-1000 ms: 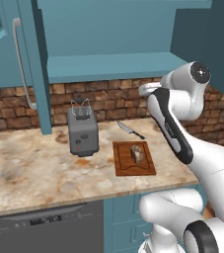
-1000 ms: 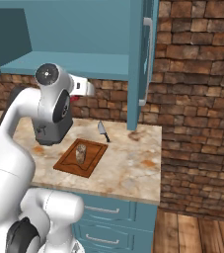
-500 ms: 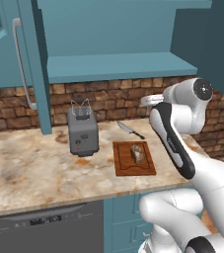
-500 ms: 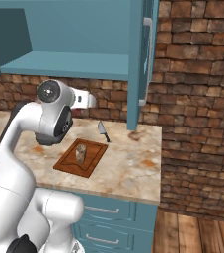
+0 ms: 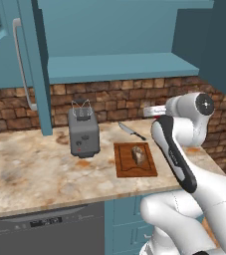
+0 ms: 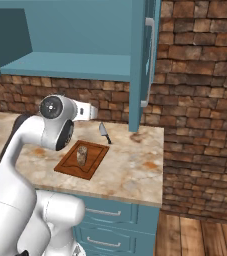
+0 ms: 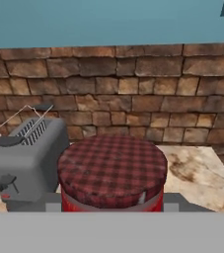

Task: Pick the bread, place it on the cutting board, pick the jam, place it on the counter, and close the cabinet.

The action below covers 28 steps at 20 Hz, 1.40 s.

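1. Bread (image 5: 139, 155) sits on the board (image 5: 134, 160), so that part looks done.
2. Jam (image 7: 112, 174) is the job now. In the hand view the jar is very close to the camera, right where the finger tips come up, with its checked red lid facing us.
3. The gripper looks like it is clamped on the jam. The jar hides most of the fingers, so this is my best guess.
4. The jar is up in the air, above the counter (image 5: 30, 174), near the brick wall. The toaster (image 7: 27, 155) is just to its left in the hand view.
5. To do this step well, bring the jar down slowly onto a bare bit of counter.
6. Keep it away from the toaster, the board and the knife (image 5: 130, 131).
7. Let go only when the jar's bottom rests flat on the stone.
8. The jar seems to stand straight, lid up and bottom down. Its long line runs up and down.
9. The cabinet (image 5: 114, 67) doors are open, so closing them comes last.
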Tool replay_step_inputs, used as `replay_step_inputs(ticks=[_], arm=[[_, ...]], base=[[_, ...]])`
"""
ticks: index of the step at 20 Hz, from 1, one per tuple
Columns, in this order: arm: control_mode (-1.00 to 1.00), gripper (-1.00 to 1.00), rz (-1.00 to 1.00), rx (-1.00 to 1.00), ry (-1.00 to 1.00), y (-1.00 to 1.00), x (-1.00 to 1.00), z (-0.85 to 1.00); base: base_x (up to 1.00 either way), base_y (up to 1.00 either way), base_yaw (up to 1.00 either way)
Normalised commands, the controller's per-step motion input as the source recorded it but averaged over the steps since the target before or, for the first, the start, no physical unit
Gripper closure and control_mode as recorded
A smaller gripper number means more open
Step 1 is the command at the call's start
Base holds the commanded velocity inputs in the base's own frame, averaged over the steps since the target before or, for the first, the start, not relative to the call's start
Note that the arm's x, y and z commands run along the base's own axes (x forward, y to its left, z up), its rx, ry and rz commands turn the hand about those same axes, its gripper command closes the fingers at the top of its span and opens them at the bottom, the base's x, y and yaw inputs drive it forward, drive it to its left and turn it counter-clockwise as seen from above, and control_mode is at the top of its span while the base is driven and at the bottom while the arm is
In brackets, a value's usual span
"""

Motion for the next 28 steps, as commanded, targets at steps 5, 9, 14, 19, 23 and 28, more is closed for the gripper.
replay_step_inputs(ticks=[5,9,14,19,23,28], arm=[[-1.0,1.0,0.0,0.0,0.0,-0.05,-0.01,-0.16],[-1.0,1.0,0.0,0.0,0.0,-0.12,0.0,-0.16],[-1.0,1.0,0.0,0.0,0.0,-0.14,0.0,-0.19],[-1.0,1.0,0.0,0.0,0.0,-0.12,0.0,-0.23],[-1.0,1.0,0.0,0.0,0.0,-0.14,0.0,-0.24],[-1.0,1.0,0.0,0.0,0.0,-0.13,0.0,-0.26]], base=[[0.0,0.0,0.0],[0.0,0.0,0.0],[0.0,0.0,0.0],[0.0,0.0,0.0],[0.0,0.0,0.0],[0.0,0.0,0.0]])
